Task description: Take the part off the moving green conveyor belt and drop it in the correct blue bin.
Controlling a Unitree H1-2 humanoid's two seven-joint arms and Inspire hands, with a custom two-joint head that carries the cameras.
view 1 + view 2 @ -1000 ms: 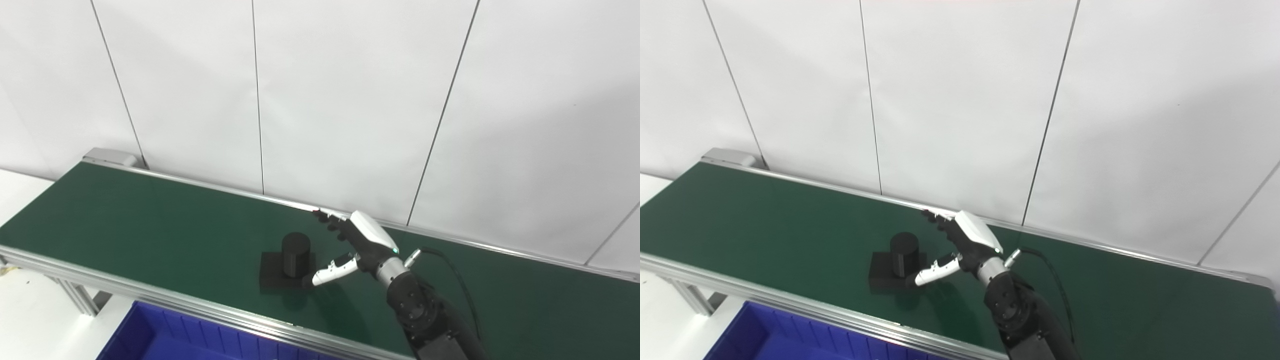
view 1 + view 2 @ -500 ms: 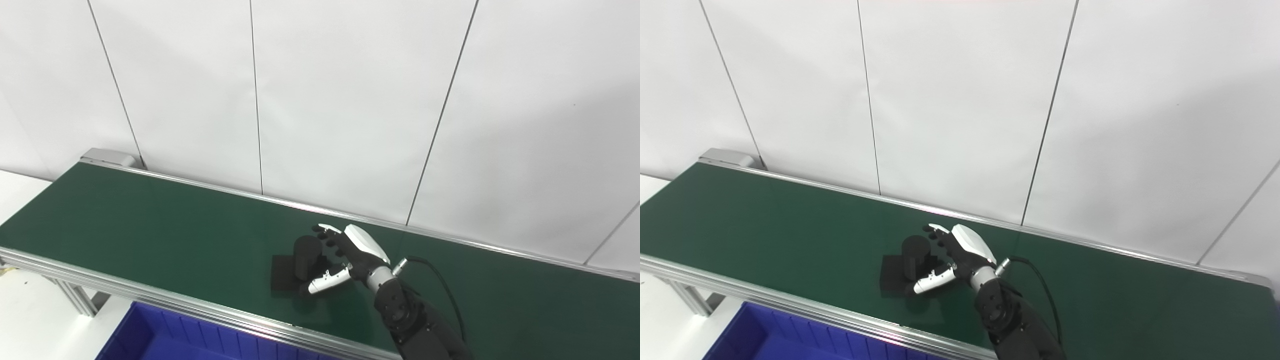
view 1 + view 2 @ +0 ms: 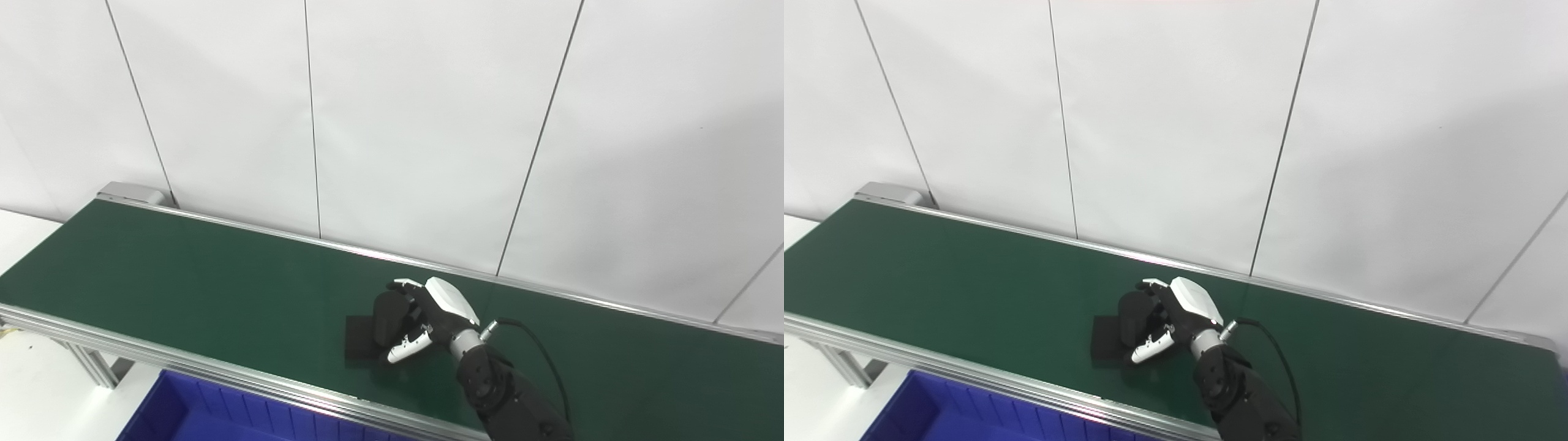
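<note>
The part (image 3: 375, 323) is black: a short upright cylinder on a flat square base. It rests on the green conveyor belt (image 3: 184, 275), near the front rail. My right hand (image 3: 429, 312) is at the part's right side, its fingers curled round the cylinder and its white-tipped thumb (image 3: 405, 350) in front of it, low over the base. The part still sits on the belt. It also shows in the right eye view (image 3: 1127, 331), with the hand (image 3: 1176, 312) round it. My left hand is out of view.
A blue bin (image 3: 202, 416) stands below the belt's front rail (image 3: 122, 349), at the bottom left. A black cable (image 3: 539, 355) loops from the right wrist. White wall panels stand close behind the belt's back rail (image 3: 257, 226).
The part has ridden to the right on the belt. My right hand has come down and left onto it, and its fingers and thumb have closed round the cylinder.
</note>
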